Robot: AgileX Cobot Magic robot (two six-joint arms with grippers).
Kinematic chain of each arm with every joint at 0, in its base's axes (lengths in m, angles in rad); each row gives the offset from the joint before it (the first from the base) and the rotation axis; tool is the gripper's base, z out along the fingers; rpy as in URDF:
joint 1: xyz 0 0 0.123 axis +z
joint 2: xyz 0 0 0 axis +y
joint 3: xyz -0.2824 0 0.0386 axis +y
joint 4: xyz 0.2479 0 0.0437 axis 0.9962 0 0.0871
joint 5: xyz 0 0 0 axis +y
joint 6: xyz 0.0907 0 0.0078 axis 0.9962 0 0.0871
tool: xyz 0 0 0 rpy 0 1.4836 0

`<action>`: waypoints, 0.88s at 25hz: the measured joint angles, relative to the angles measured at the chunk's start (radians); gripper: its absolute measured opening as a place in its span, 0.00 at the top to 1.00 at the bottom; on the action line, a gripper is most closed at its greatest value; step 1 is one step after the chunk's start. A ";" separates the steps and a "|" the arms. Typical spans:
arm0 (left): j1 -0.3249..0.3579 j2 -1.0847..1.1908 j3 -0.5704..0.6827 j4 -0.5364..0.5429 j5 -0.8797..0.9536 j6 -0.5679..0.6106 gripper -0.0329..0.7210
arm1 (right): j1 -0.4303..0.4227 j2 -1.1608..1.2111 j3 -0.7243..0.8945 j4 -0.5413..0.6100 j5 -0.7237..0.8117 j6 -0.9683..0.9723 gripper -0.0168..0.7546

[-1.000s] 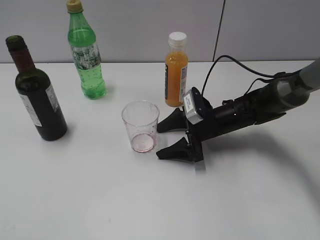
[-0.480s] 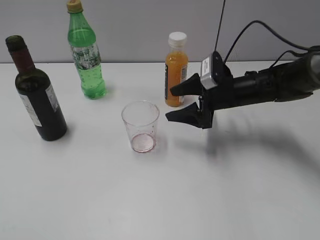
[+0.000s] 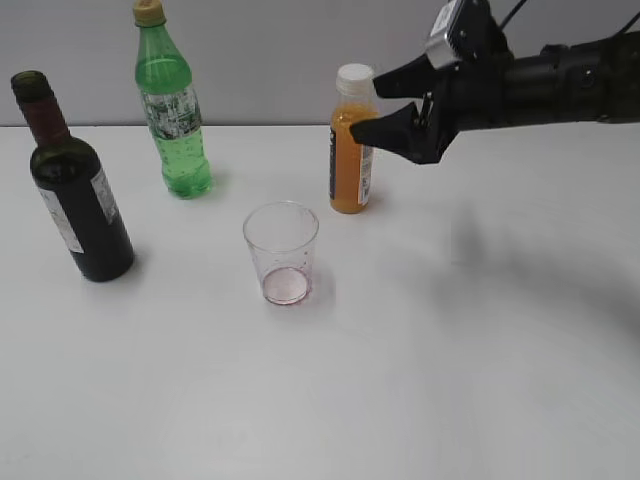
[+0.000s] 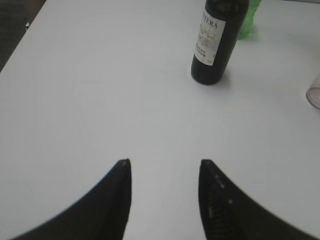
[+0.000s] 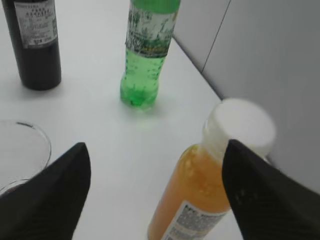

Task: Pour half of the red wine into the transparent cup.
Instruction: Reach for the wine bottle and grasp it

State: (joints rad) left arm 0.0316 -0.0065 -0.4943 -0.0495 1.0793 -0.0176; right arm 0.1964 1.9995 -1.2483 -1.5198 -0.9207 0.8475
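A small clear plastic tumbler [image 3: 281, 251] stands mid-table, empty but for a pink trace. Upright at far left, the dark glass wine bottle [image 3: 70, 186] lies ahead of the half-spread left gripper [image 4: 165, 192]; the wide-spread right gripper [image 3: 388, 103] hovers beside the orange juice bottle [image 3: 352, 140].

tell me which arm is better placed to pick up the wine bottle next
Left. Its open claw faces the wine bottle across bare table. The right claw is raised beside the orange juice bottle, on the far side.
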 joint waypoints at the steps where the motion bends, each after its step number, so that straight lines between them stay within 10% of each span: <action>1: 0.000 0.000 0.000 0.000 0.000 0.000 0.52 | 0.000 -0.020 0.000 0.000 0.008 0.004 0.18; 6: 0.000 0.000 0.000 0.000 0.000 0.000 0.52 | 0.000 -0.139 0.001 0.046 0.196 0.048 0.19; 22: 0.000 0.000 0.000 0.000 0.000 0.000 0.52 | -0.024 -0.260 -0.122 0.803 1.442 -0.107 0.21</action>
State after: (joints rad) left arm 0.0316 -0.0065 -0.4943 -0.0495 1.0793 -0.0176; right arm 0.1722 1.7393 -1.3706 -0.7167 0.5214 0.7403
